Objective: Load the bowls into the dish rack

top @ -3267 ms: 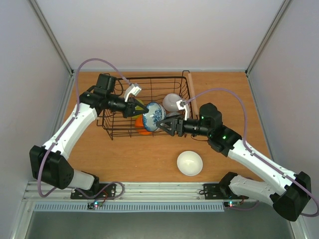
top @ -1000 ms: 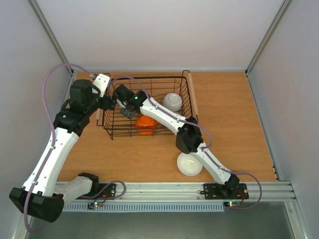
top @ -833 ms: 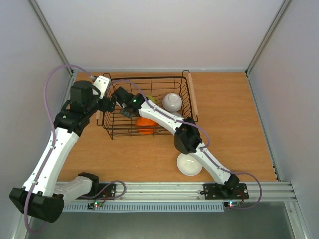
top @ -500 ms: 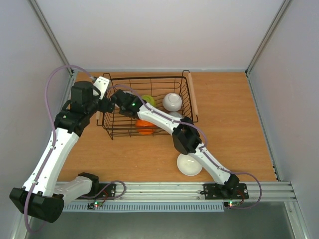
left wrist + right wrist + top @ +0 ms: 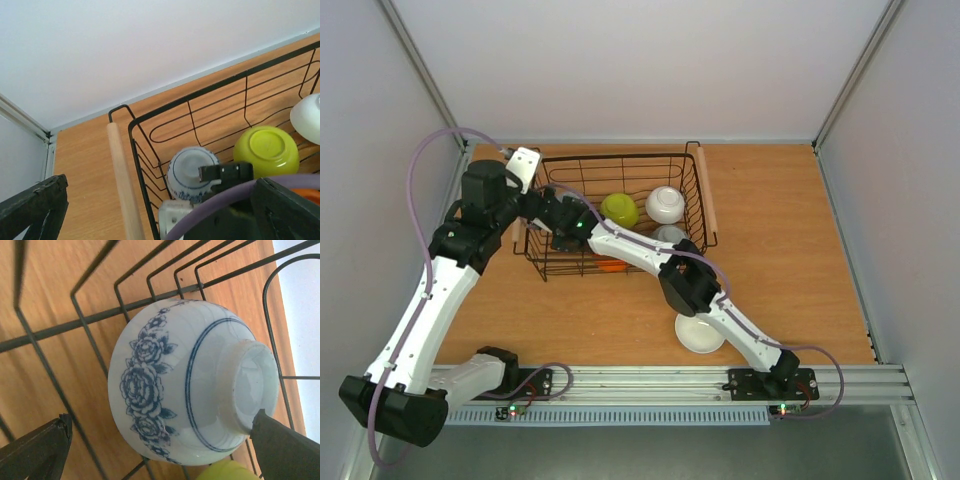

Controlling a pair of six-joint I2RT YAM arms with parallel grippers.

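Right gripper (image 5: pixel 161 415) is down inside the rack (image 5: pixel 620 157) at its left end. Its fingers are spread wide and gripping nothing, so it's let go. The blue-flowered bowl (image 5: pixel 185 390) sits between them in my wrist view, upside down on the rack's floor wires with its foot ring toward the camera. One fingertip (image 5: pixel 262 427) looks right at the edge of that foot (can't tell if it actually touches). The other one is clearly apart from the bowl.

From overhead that bowl is hidden under the arm, but the left wrist view shows it tucked in the rack's far left corner, just inside the left handle (image 5: pixel 120 175).

The left gripper (image 5: pixel 528 205) hangs just outside the rack's left end, above that handle. It's spread open too as far as I can see, with one finger (image 5: pixel 35 210) way off at the frame edge and nothing in it.

Further along in the rack:
- The yellow-green bowl (image 5: pixel 619 208) is bottom up around the middle.
- A white bowl (image 5: pixel 664 204) is toward the right end, also bottom up.
- The grey bowl (image 5: pixel 669 235) is just on the near side of that white one.
- The orange bowl (image 5: pixel 610 265) is against the near wall, mostly covered by the arm.

The second white bowl (image 5: pixel 698 335) is outside, on the table (image 5: pixel 780 220) on the rack's near side, half under the right arm.
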